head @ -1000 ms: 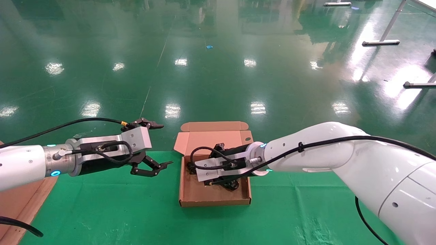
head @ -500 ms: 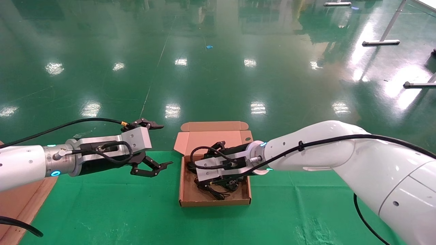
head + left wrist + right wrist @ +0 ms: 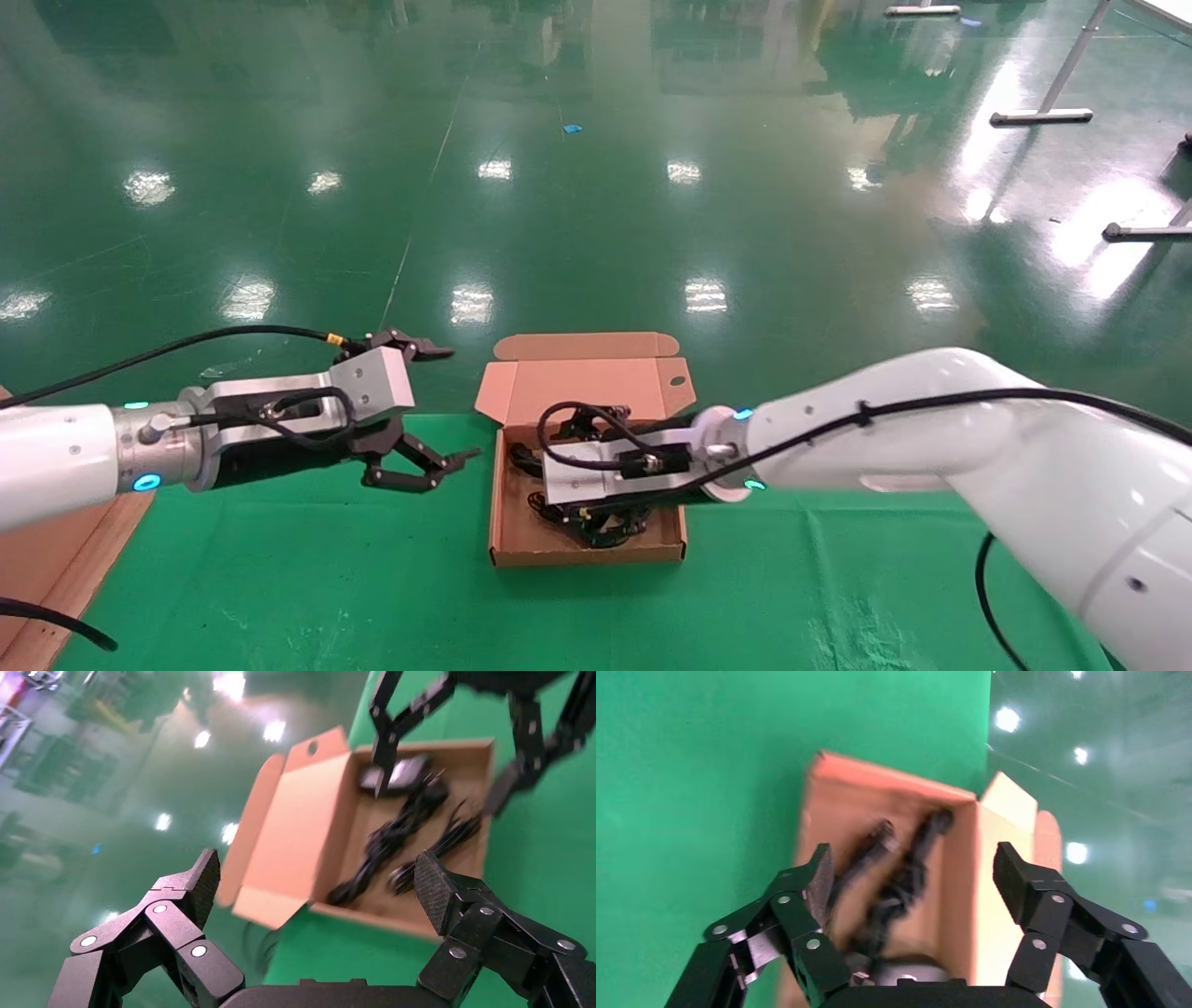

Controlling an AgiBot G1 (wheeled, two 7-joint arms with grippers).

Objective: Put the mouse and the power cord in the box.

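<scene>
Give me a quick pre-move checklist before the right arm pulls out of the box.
1. Right gripper open, nothing held: ok.
2. Power cord lying inside the box: ok.
3. Mouse inside the box: ok.
4. Cable free of the right gripper's fingers: cannot tell.
5. Lid open, not blocking the exit: ok.
6. Left gripper open, beside the box and apart from it: ok.

Left gripper [image 3: 316, 881] jaws spread wide; box [image 3: 295, 839] lid open, mouse [image 3: 393, 775] and power cord [image 3: 393, 839] inside.
</scene>
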